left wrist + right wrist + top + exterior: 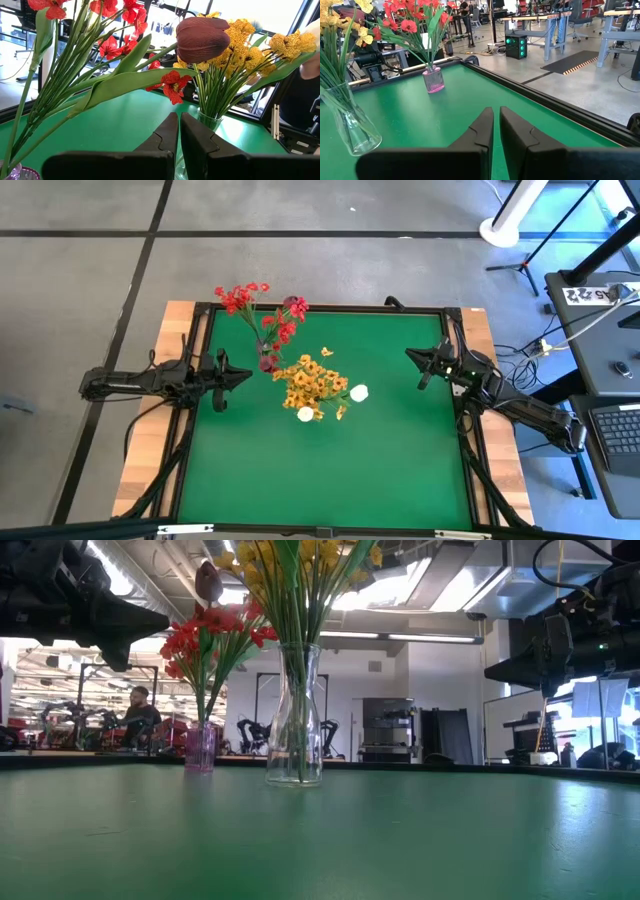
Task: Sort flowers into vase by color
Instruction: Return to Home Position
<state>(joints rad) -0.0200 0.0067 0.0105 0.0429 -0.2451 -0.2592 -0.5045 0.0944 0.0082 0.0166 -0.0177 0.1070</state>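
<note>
The left arm (140, 382) and the right arm (520, 408) are dark, near black, built of slim jointed links with thin black cables looped alongside. The left gripper (178, 117) and the right gripper (496, 110) look alike: matte black fingers (162, 137), flat-sided, tapering to blunt tips, with a stepped notch on each inner edge, rising from a broad dark crossbar.

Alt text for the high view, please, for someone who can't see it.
Two bunches of flowers stand side by side near the middle of the green table: red flowers in a violet vase, and yellow-orange flowers with two white tulip buds. The left gripper and right gripper sit at opposite sides, both shut and empty.
</note>
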